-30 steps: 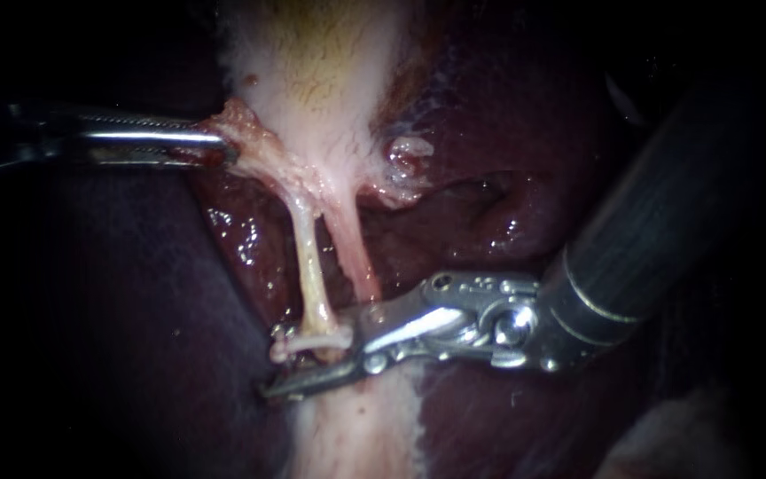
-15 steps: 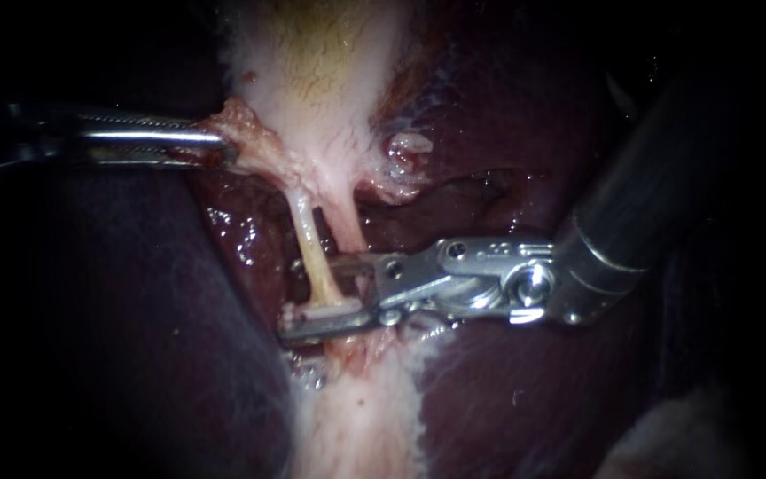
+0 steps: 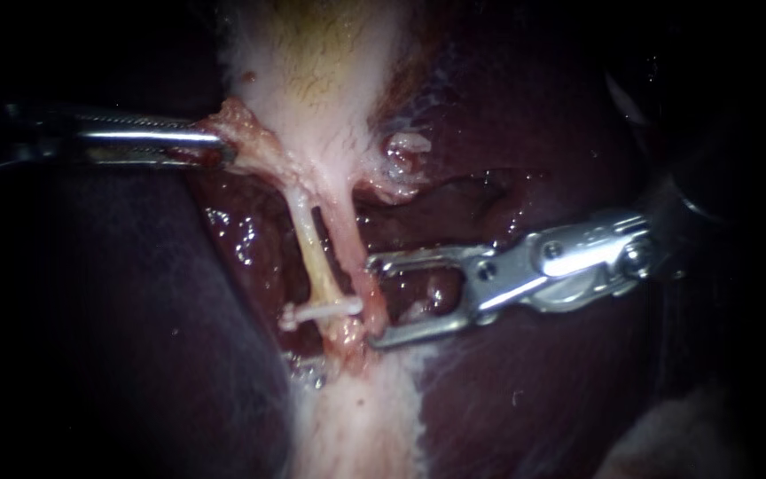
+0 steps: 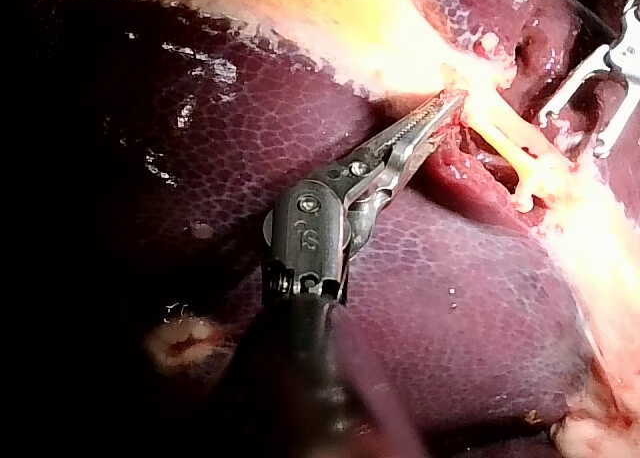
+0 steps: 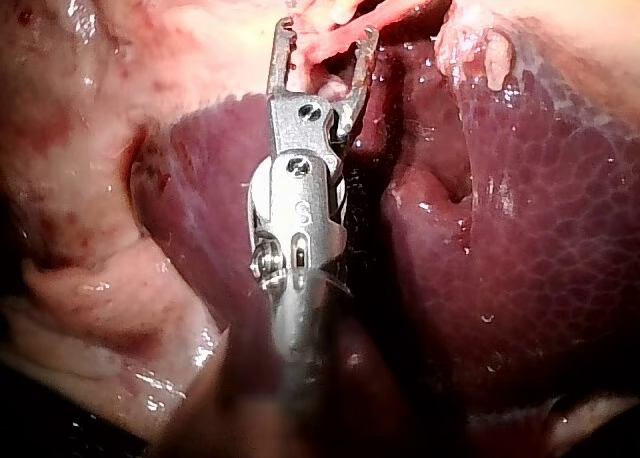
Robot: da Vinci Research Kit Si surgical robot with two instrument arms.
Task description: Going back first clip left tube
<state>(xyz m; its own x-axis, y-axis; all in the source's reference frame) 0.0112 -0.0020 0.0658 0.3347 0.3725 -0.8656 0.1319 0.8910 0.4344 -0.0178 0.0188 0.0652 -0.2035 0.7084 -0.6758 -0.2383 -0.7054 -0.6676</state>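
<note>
Needs a straight pull to the right, away from clip [image 3: 325, 310] lying across left tube [image 3: 310, 253], just beside right instrument [image 3: 374, 302] w/ jaws apart & empty; left instrument [image 3: 219, 146] farther, clamped on gallbladder [image 3: 312, 80].

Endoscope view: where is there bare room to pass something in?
Free: bare liver below the left tool and left of the clip; also below the right tool. Crowded: around the clipped left tube, beside the right tool's open jaws.
</note>
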